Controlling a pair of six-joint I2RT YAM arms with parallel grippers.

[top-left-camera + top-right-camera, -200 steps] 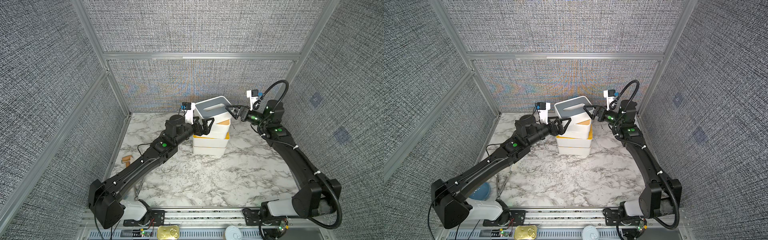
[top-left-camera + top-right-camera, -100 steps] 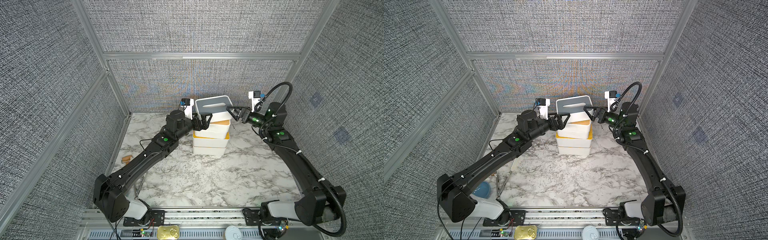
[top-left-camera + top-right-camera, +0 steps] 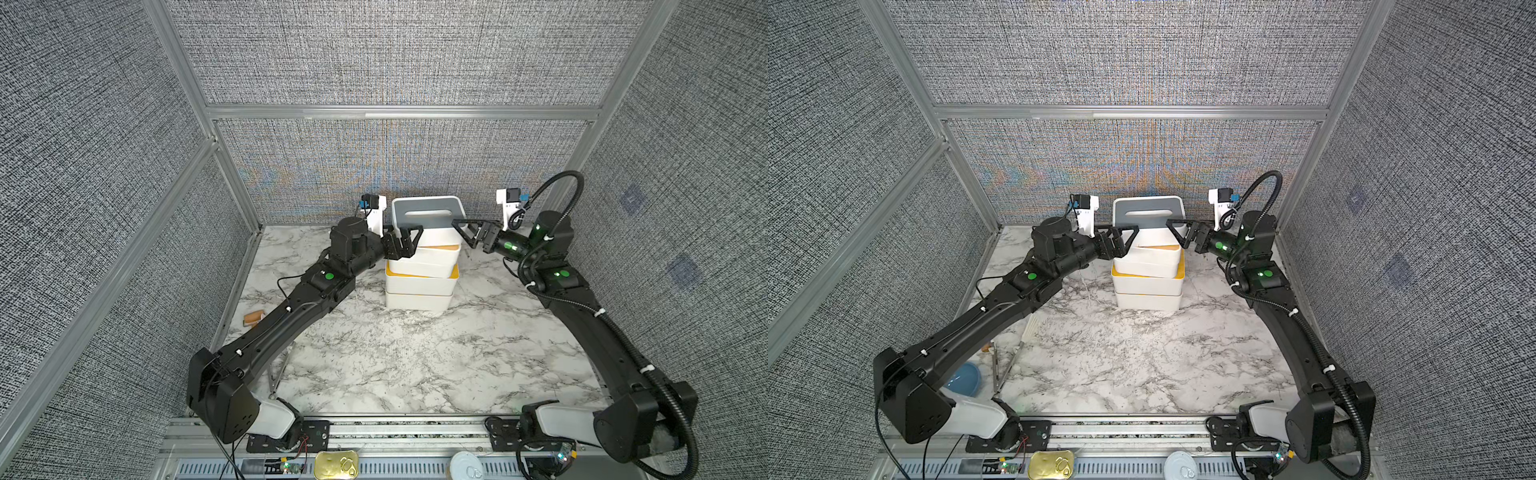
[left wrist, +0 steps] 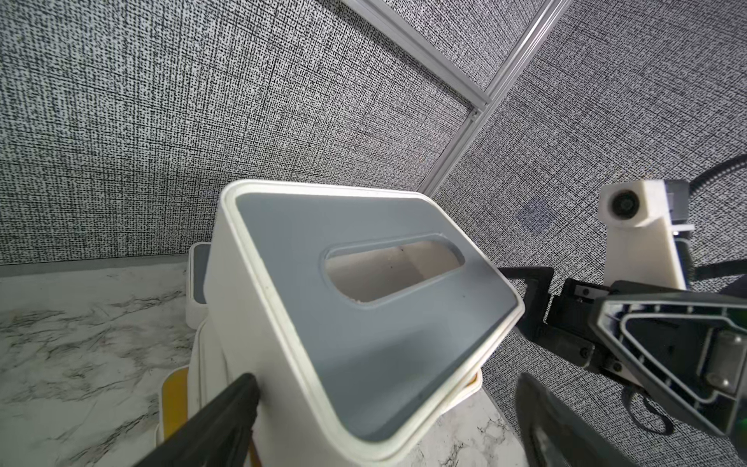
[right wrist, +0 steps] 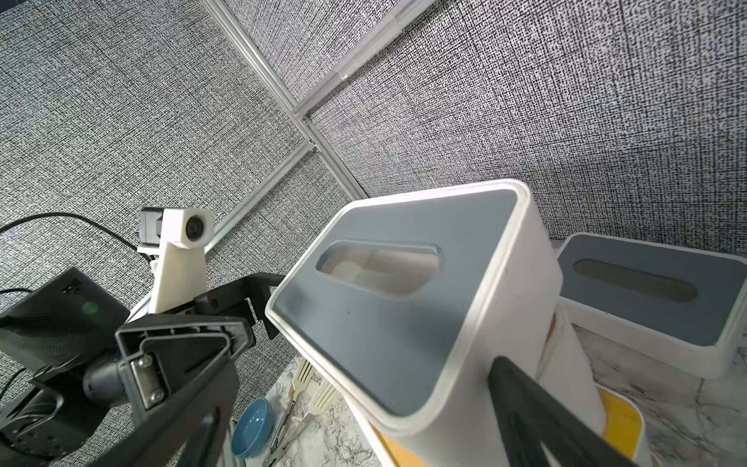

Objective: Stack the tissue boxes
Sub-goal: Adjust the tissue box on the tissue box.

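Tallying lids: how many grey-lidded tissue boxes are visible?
2. One grey box is over the stack; the other grey box sits on the table behind it. More could be hidden.

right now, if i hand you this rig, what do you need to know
Left gripper: open, straddling one end of the top grey-lidded box. Right gripper: open, at its other end. That box is roughly square over the stack of yellow-lidded boxes; cannot tell if it rests there. Done: lower boxes stacked. To do: add the second grey-lidded box, on the table behind the stack.
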